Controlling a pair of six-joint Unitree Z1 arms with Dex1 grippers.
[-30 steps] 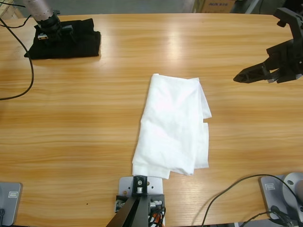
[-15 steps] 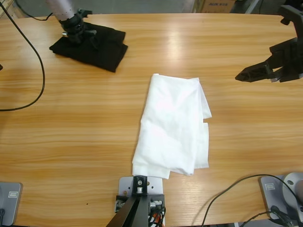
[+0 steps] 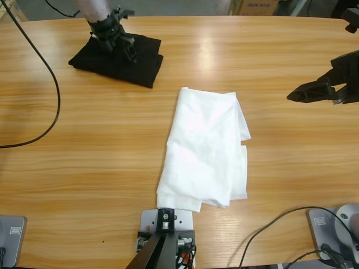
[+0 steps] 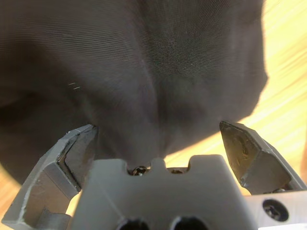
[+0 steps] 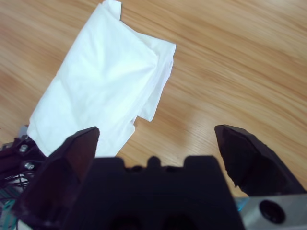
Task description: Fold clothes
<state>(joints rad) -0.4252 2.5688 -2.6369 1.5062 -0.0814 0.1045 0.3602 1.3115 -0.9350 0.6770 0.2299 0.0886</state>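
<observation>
The white T-shirt (image 3: 205, 151) lies folded into a long strip at the table's middle, reaching toward the near edge. It also shows at upper left in the right wrist view, T-shirt (image 5: 100, 81). No gripper touches it. My right gripper (image 3: 297, 95) hovers open at the right side, well away from the shirt, right gripper (image 5: 156, 132) over bare wood. My left gripper (image 3: 120, 42) is at the far left, just above a black folded garment (image 3: 140, 59). Its jaws stand wide apart, left gripper (image 4: 158, 129), with the black garment (image 4: 144, 57) below them.
A black cable (image 3: 53, 95) curves over the table's left end. Another cable (image 3: 269, 230) loops at the near right. A cardboard box (image 3: 255, 7) stands beyond the far edge. Bare wood (image 3: 84, 145) lies on both sides of the shirt.
My left arm has swept to the right along the far edge, and the black garment has slid and turned with it. My right gripper has drawn back slightly to the right. The T-shirt is unmoved.
</observation>
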